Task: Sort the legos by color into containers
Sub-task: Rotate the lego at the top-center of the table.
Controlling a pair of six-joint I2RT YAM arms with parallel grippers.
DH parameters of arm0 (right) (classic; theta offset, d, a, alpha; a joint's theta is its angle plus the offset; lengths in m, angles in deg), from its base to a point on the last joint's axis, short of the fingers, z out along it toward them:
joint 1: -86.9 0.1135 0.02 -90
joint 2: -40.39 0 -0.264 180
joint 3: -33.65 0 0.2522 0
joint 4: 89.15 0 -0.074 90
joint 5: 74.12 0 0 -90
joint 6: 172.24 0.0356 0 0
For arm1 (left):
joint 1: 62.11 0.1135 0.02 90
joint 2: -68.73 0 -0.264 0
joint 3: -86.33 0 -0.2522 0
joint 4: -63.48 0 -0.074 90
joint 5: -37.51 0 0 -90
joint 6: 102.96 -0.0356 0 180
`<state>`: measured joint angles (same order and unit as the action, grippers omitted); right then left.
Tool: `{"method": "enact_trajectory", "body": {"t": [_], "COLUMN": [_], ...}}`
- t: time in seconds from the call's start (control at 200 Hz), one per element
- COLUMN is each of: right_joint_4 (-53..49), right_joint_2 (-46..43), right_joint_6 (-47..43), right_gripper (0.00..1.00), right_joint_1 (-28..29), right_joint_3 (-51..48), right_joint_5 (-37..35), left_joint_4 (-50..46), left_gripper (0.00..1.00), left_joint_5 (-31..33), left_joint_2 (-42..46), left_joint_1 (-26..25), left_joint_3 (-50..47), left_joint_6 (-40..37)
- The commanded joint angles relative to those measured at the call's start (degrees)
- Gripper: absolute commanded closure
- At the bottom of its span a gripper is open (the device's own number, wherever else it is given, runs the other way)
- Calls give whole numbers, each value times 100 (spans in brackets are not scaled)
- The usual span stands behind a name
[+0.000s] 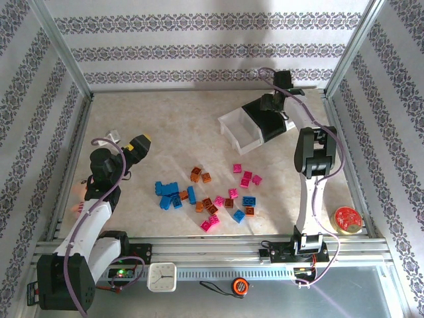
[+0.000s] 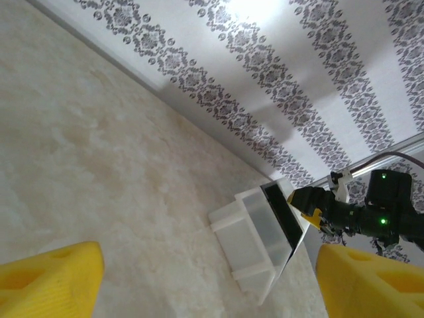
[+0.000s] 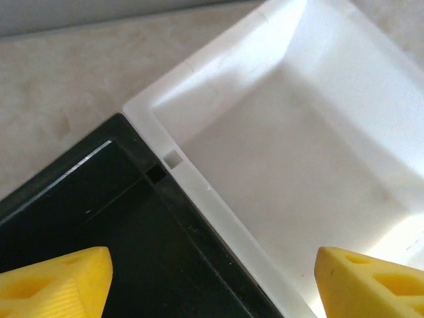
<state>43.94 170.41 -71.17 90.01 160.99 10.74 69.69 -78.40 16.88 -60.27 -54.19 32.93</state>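
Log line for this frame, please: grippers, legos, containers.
left gripper: open, empty, left of legos | right gripper: open, empty, above containers | legos: loose on table, none seen in containers

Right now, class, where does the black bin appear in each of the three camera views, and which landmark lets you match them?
Top external: the black bin sits upper right of centre on the table.
Left wrist: the black bin lies right of centre, seen at a slant.
Right wrist: the black bin is close up at lower left.
Shared landmark: the right gripper, open, above the bin.
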Motion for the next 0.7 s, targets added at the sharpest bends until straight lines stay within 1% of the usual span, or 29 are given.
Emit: {"method": "enact_trajectory", "body": {"t": [0.0,0.105,0.29,0.415,0.52,0.655,0.695], "right_joint_4": [-672,-743,-766,-756,-659,-471,-413], "right_joint_2": [281,357,222,49,-132,-324,-369], "right_joint_6": [-124,-114,-29,347,714,1260,1383], "right_gripper": [28,36,57,72,77,92,94], "right_joint_1": [-39,-17,240,496,751,1146,1275], "right_joint_3": [343,369,139,-79,-342,-750,-850], "right_joint_5": [-15,194,321,433,473,388,371], "left_joint_4": [-452,-526,-605,-681,-758,-851,-874], "left_gripper": [16,16,16,16,16,16,16], "left_joint_5": [-131,-134,-103,-64,-33,-4,-4], "left_joint_2": [133,139,139,124,126,135,140], "left_joint_1": [-78,-105,-185,-267,-323,-351,-360], "left_joint_3": [226,282,297,324,352,368,379], "left_joint_6": [-216,-262,-304,-312,-349,-339,-327]}}
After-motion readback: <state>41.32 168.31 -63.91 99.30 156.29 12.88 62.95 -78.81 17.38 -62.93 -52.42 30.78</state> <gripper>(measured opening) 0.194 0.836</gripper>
